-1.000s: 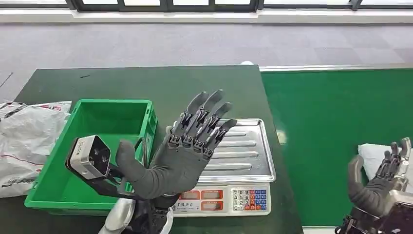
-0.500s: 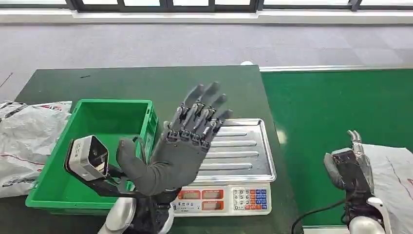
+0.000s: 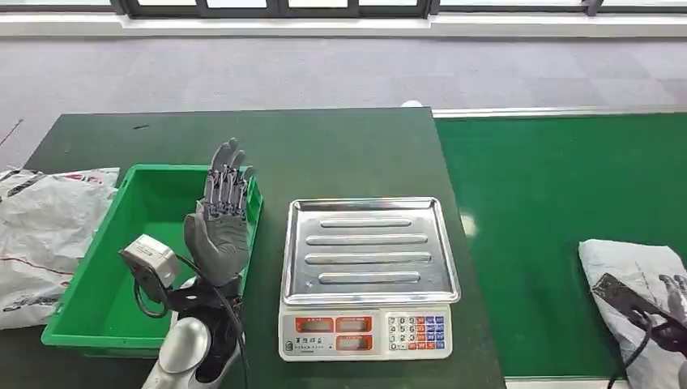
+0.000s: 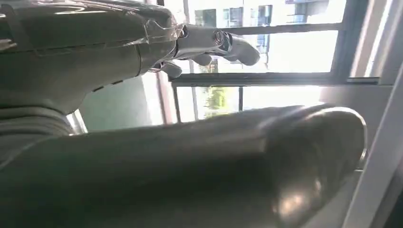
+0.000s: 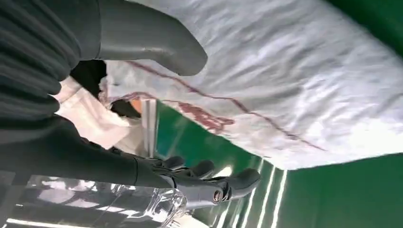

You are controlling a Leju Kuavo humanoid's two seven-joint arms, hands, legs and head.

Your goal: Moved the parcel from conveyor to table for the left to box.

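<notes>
The white parcel (image 3: 628, 263) with red print lies on the green conveyor (image 3: 551, 211) at the right edge. My right hand (image 3: 669, 308) is low over the parcel's near end, fingers apart and holding nothing. In the right wrist view the thumb (image 5: 142, 38) and the dark fingers (image 5: 209, 183) are spread, with the parcel (image 5: 285, 80) just beyond them. My left hand (image 3: 220, 219) stands upright and empty over the right wall of the green box (image 3: 97, 284). The left wrist view has its fingers (image 4: 214, 42) stretched out toward the windows.
A scale with a bare steel tray (image 3: 369, 243) and a keypad stands on the dark table (image 3: 324, 146) between box and conveyor. Crumpled white bags (image 3: 40, 235) lie at the table's left edge. Grey floor runs beyond.
My left hand drew back from above the scale tray to the box's right wall. My right hand sank toward the lower right, onto the parcel's near end, and more of the parcel shows.
</notes>
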